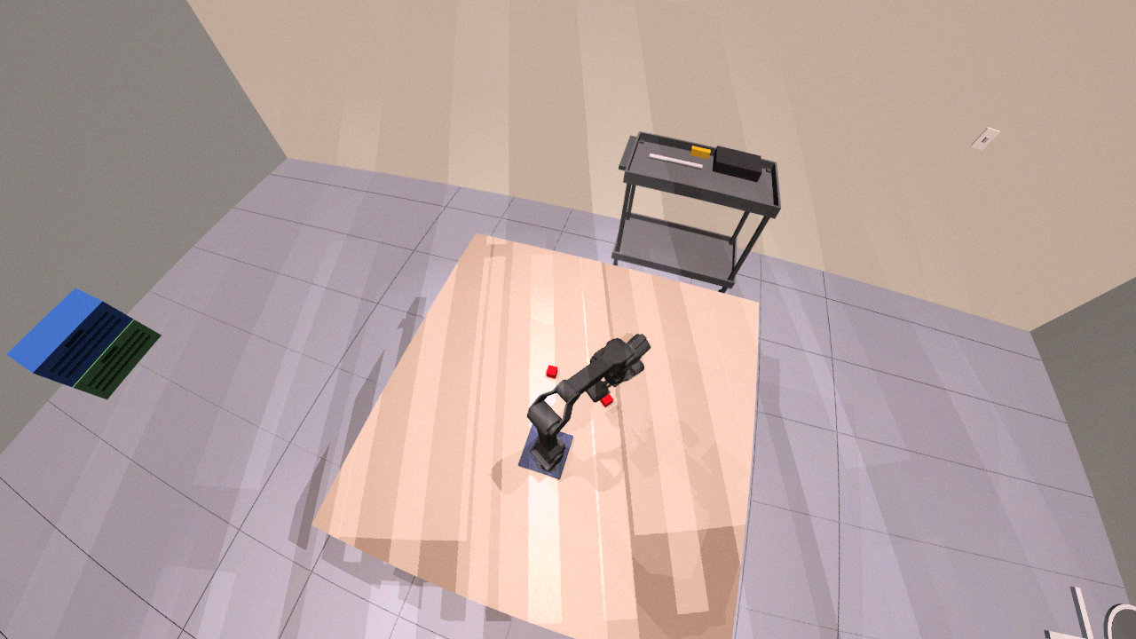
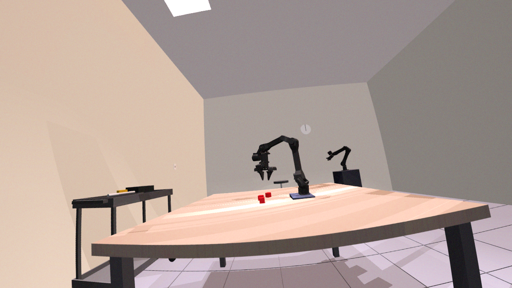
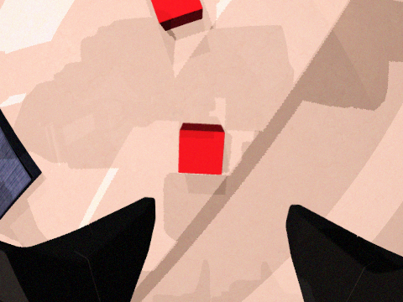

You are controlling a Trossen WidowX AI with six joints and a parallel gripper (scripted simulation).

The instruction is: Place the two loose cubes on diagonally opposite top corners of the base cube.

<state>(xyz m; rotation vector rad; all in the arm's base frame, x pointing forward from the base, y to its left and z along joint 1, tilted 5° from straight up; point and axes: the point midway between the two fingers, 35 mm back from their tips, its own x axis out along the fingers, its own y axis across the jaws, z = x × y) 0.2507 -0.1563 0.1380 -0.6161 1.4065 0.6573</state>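
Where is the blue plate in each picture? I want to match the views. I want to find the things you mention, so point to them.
Top: the blue plate [image 1: 525,461] [image 2: 295,196] [image 3: 13,168] is below the centre, under the arm's foot.
Exterior: right of and below the centre, on the table [image 2: 250,229].
Wrist: at the left edge, partly cut off.
Shared landmark: red cubes [image 1: 551,371] [image 2: 262,201] [image 3: 201,152], two visible in top, three in exterior, two in wrist.

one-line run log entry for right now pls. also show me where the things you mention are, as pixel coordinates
gripper [image 2: 266,179] [image 3: 222,213]: open, nothing held, raised above table [image 1: 445,445] [image 2: 322,211] | red cubes: three, on table, unstacked | two loose cubes: not yet placed
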